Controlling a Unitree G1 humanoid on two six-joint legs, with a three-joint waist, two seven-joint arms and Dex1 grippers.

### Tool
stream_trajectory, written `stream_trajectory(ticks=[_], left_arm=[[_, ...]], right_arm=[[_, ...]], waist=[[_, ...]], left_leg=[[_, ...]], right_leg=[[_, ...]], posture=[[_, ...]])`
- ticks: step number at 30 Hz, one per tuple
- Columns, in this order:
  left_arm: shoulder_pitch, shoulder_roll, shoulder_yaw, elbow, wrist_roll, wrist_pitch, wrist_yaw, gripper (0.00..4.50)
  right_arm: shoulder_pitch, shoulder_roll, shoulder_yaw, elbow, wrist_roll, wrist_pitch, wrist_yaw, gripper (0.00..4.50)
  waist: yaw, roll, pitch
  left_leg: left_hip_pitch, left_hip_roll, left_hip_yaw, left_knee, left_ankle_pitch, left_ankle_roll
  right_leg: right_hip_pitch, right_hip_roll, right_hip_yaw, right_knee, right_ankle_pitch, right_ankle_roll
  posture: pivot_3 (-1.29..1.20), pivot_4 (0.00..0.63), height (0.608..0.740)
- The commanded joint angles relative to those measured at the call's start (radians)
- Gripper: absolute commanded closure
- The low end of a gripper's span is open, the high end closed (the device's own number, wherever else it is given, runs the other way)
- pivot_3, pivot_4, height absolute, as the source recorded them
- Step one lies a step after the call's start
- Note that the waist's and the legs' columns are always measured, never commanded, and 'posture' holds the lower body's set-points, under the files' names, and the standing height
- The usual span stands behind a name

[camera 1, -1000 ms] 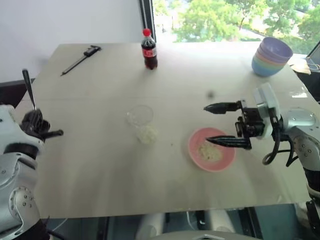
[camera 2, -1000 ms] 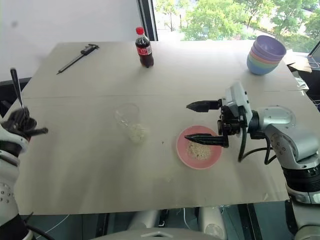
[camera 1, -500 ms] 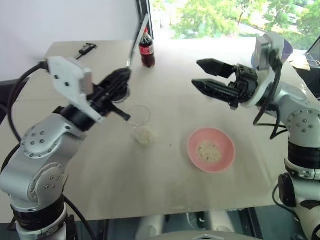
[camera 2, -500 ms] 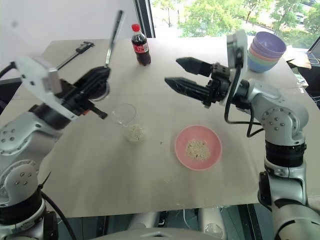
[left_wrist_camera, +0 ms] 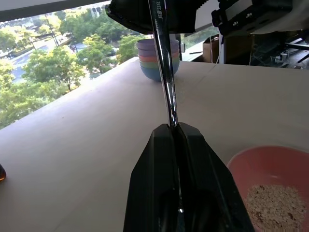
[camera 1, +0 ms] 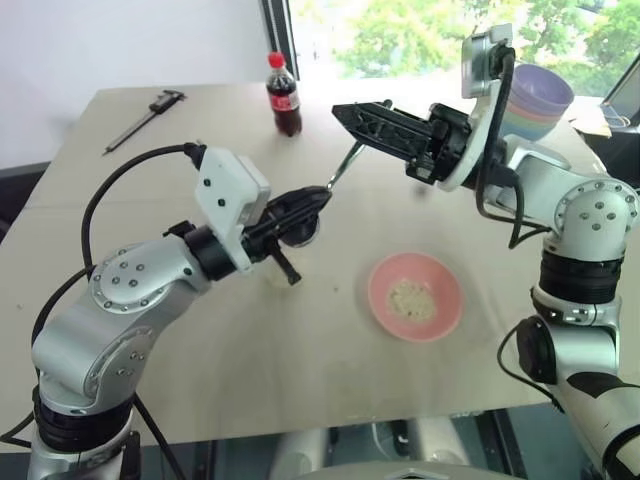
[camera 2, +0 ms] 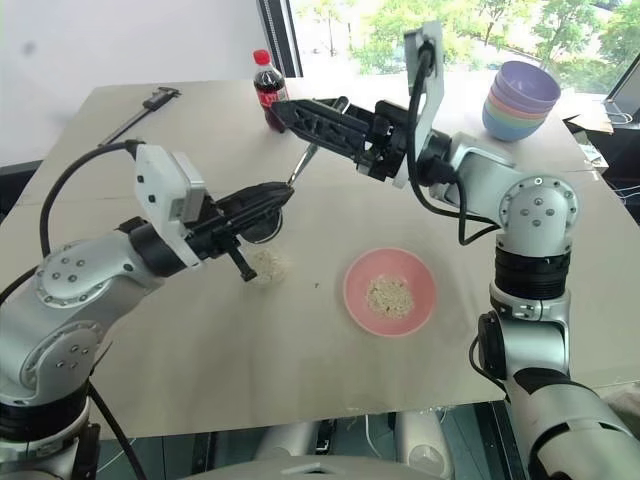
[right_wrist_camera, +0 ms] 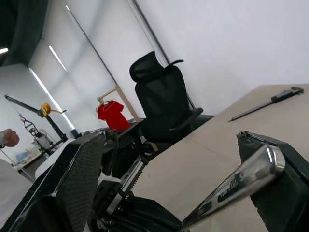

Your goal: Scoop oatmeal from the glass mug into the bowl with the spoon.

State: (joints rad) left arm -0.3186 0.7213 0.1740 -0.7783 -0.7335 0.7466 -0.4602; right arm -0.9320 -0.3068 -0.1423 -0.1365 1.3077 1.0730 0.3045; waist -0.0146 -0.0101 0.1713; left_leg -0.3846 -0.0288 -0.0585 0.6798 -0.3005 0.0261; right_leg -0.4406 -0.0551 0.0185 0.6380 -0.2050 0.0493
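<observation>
Left of the pink bowl (camera 1: 415, 296): spoon (camera 1: 343, 166) pinched in left gripper (camera 1: 318, 198), right gripper (camera 1: 362, 118) spread wide around its handle end.

Head views: cola bottle (camera 1: 282, 95) and caliper tool (camera 1: 143, 117) sit far behind the bowl, pastel bowl stack (camera 1: 538, 96) well off to its right-rear. Oatmeal (camera 1: 410, 298) in the bowl, more in the glass mug left of it. Left arm covers the glass mug, only a trace visible; spoon's scoop end showing below the fingers. Left wrist view: fingers (left_wrist_camera: 159, 169) clamped on the handle, bowl cut off at the edge. Right wrist view: handle tip (right_wrist_camera: 241, 176) lies against one finger (right_wrist_camera: 282, 169), other finger well apart; contact unclear. Versus a second ago: both arms were low and wide apart, now raised and meeting over the table (camera 1: 200, 350).
</observation>
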Motion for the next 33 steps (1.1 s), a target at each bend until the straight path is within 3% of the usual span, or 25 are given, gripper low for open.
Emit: stream_trajectory(ticks=[1, 6, 12, 14, 15, 16, 27, 30, 32, 33], left_arm=[[-0.007, 0.013, -0.001, -0.032, 0.01, -0.025, -0.012, 4.49], [-0.006, 0.017, -0.005, -0.027, 0.025, -0.023, -0.016, 4.49], [0.006, 0.017, -0.01, -0.021, 0.041, -0.026, -0.021, 4.5], [0.003, 0.015, -0.008, -0.016, 0.043, -0.025, -0.021, 4.5], [0.002, 0.013, -0.008, -0.015, 0.044, -0.025, -0.021, 4.5], [0.002, 0.012, -0.009, -0.015, 0.045, -0.025, -0.021, 4.5], [-0.018, -0.009, 0.013, -0.005, 0.031, 0.003, 0.019, 4.5], [-0.027, -0.014, 0.022, 0.0, 0.038, -0.004, 0.035, 3.44], [-0.023, -0.007, 0.025, -0.009, 0.02, 0.009, 0.032, 2.48], [-0.021, -0.006, 0.032, -0.015, 0.016, 0.011, 0.037, 2.48]], right_arm=[[-0.041, -0.006, -0.003, -0.016, 0.028, 0.016, 0.005, 0.0], [-0.045, -0.016, 0.003, -0.012, 0.021, 0.035, 0.026, 0.0], [-0.045, -0.014, 0.004, -0.007, 0.006, 0.036, 0.022, 2.42], [-0.041, -0.018, 0.004, -0.007, 0.003, 0.038, 0.025, 3.55], [-0.039, -0.02, 0.004, -0.008, 0.0, 0.039, 0.027, 3.73], [-0.038, -0.023, 0.003, -0.008, -0.002, 0.04, 0.029, 4.43], [-0.045, -0.04, 0.02, 0.011, -0.051, 0.044, 0.036, 4.43], [-0.055, -0.035, 0.012, 0.027, -0.051, 0.045, 0.032, 4.5], [-0.076, 0.004, -0.029, 0.072, 0.008, 0.046, -0.049, 4.5], [-0.091, 0.023, -0.048, 0.094, 0.032, 0.044, -0.088, 4.5]], waist=[[0.0, 0.0, 0.0], [0.0, 0.0, 0.0], [-0.001, 0.0, 0.0], [-0.001, 0.0, 0.0], [-0.001, 0.0, 0.0], [-0.001, 0.0, 0.0], [-0.001, 0.0, 0.0], [0.0, 0.0, 0.0], [-0.001, 0.0, 0.0], [-0.003, 0.0, 0.0]], left_leg=[[0.0, 0.0, 0.0, 0.0, 0.0, 0.0], [0.0, 0.0, 0.0, 0.002, 0.0, 0.0], [0.001, 0.0, 0.0, 0.003, 0.0, 0.0], [0.0, 0.0, 0.0, 0.003, 0.0, 0.0], [0.0, 0.0, 0.0, 0.003, 0.0, 0.0], [0.0, 0.0, 0.0, 0.003, 0.0, 0.0], [0.0, 0.0, 0.0, 0.004, 0.0, 0.0], [0.0, 0.0, 0.0, 0.004, 0.0, 0.0], [0.0, 0.0, 0.0, 0.004, 0.0, 0.0], [0.0, 0.0, 0.0, 0.004, 0.0, 0.0]], right_leg=[[0.0, 0.0, 0.0, 0.0, 0.0, 0.0], [0.0, 0.0, 0.0, 0.002, 0.0, 0.0], [0.0, 0.001, 0.0, 0.004, 0.0, 0.0], [0.0, 0.001, 0.0, 0.004, 0.0, 0.0], [0.0, 0.001, 0.0, 0.004, 0.0, 0.0], [0.0, 0.001, 0.0, 0.004, 0.0, 0.0], [0.0, 0.001, 0.001, 0.004, 0.0, 0.0], [0.0, 0.001, 0.0, 0.004, 0.0, 0.0], [0.0, 0.001, 0.0, 0.004, 0.0, 0.0], [0.0, 0.001, 0.001, 0.004, 0.0, 0.0]], posture=[[0.0, 0.15, 0.74], [0.0, 0.15, 0.74], [0.0, 0.15, 0.74], [0.0, 0.15, 0.74], [0.0, 0.15, 0.74], [0.0, 0.15, 0.74], [0.0, 0.15, 0.74], [0.0, 0.15, 0.74], [0.0, 0.15, 0.74], [0.0, 0.15, 0.74]])
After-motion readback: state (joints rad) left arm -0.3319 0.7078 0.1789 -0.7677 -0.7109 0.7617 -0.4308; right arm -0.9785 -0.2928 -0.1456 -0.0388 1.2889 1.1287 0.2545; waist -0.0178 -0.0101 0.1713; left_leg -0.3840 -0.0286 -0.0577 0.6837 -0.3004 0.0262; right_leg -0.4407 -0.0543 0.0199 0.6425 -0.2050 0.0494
